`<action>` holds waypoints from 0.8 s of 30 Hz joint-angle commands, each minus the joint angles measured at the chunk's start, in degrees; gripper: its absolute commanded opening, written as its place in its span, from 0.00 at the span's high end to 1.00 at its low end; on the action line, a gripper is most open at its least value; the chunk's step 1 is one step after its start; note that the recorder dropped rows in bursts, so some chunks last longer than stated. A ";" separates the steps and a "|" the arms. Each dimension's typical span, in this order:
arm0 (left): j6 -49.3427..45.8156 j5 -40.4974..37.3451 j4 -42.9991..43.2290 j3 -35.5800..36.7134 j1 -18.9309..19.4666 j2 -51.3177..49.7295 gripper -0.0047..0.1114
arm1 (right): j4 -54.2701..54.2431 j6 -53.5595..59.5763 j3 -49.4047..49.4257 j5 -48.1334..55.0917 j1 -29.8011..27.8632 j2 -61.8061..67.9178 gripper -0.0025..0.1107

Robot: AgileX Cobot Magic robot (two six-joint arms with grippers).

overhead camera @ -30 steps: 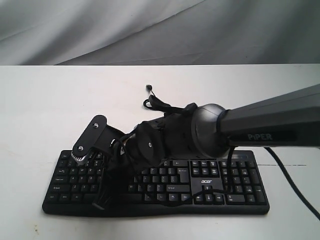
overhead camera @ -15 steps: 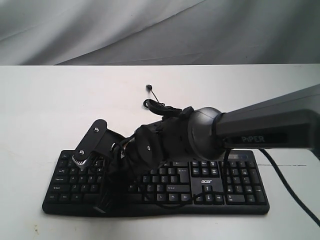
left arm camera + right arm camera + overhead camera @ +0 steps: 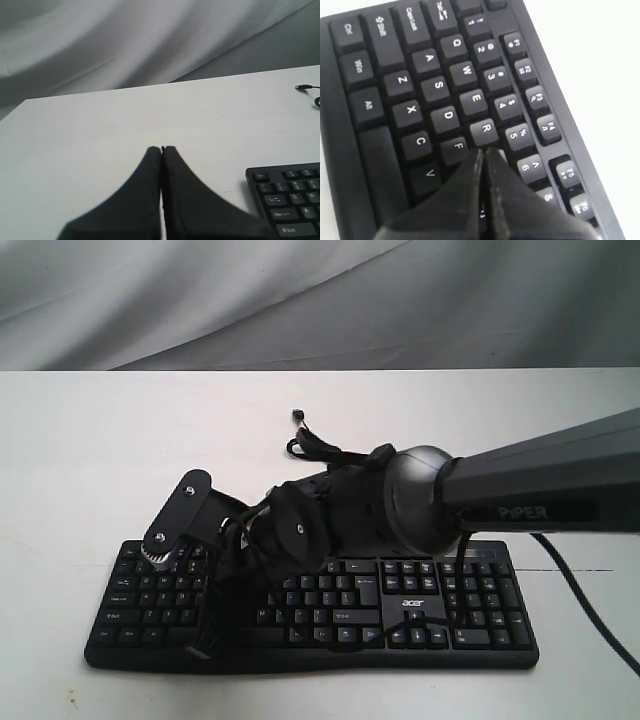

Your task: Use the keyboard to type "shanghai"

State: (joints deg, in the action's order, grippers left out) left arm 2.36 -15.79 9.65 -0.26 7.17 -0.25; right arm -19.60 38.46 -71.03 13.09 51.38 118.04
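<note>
The black keyboard lies on the white table near the front edge, its acer logo above the arrow keys. My right arm reaches across it to its left half. The right gripper is shut with nothing held. In the right wrist view its tips hover just over the keys, beside F and R, hiding the key beneath them. My left gripper is shut and empty above bare table, to the left of the keyboard's Esc corner. It does not show in the exterior view.
The keyboard's thin black cable coils on the table behind it, ending in a plug. Another black cable trails off the right arm. A grey cloth backdrop hangs behind the table.
Half a second ago the right arm had dipped lower onto the keys. It has risen again to about the height it had a second ago. The left gripper's earlier position is not shown.
</note>
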 commanded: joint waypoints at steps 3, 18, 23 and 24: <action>0.25 0.57 -0.10 0.26 -0.42 0.25 0.96 | 1.07 -0.19 0.45 0.59 -0.20 -2.51 0.98; 0.25 0.57 -0.10 0.26 -0.42 0.25 0.96 | -2.17 -0.35 5.84 -6.01 -0.65 -4.21 0.98; 0.25 0.57 -0.10 0.26 -0.42 0.25 0.96 | -2.15 -0.35 5.84 -5.74 -0.65 -4.21 0.98; 0.25 0.57 -0.10 0.26 -0.42 0.25 0.96 | -2.15 -0.35 5.84 -5.45 -0.65 -4.21 0.98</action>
State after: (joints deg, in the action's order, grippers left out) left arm 2.36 -15.79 9.65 -0.26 7.17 -0.25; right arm -21.37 38.30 -65.54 7.91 50.82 114.44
